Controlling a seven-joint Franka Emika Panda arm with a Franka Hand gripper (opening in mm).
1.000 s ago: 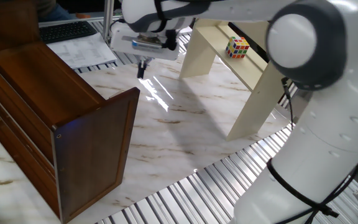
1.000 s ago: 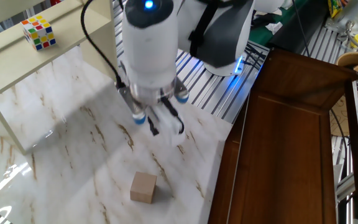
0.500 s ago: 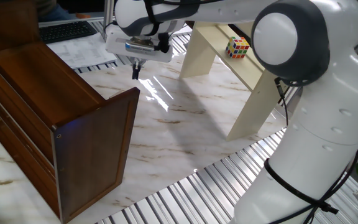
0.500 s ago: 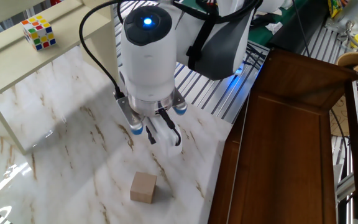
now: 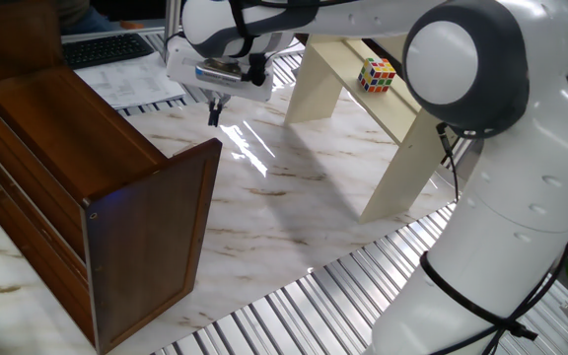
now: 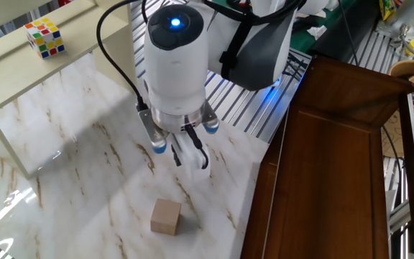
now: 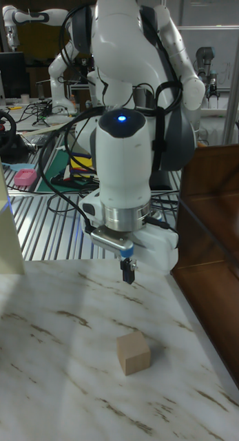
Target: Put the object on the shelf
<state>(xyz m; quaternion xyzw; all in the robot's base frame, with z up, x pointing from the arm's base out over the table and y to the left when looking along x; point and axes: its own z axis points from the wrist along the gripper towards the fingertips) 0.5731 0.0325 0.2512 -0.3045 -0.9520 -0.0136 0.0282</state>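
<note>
On the white marble-patterned tabletop (image 6: pixel 63 180), a small plain light-tan wooden cube (image 6: pixel 166 216) rests flat, alone, close to the panelled side of the large dark reddish-brown wooden cabinet (image 6: pixel 336 180) but not touching it. In the tall fixed view the cube (image 7: pixel 133 353) sits just left of the cabinet's lower edge (image 7: pixel 209 289).

Above and slightly behind the cube hangs the white robot arm's two-finger gripper (image 7: pixel 128 271), pointing straight down, clear of both cube and table. Its dark fingers look pressed close together with nothing between them; in the other fixed view the gripper (image 6: pixel 184 155) shows the same narrow stance. From the first fixed view the gripper (image 5: pixel 213 113) appears beyond the cabinet's flat top (image 5: pixel 67 128), and the cube is hidden behind the cabinet.

Across the table stands a cream-white open shelf (image 5: pixel 402 108), and a multicoloured Rubik's cube (image 5: pixel 377 74) lies on its level board, well apart from the gripper.
</note>
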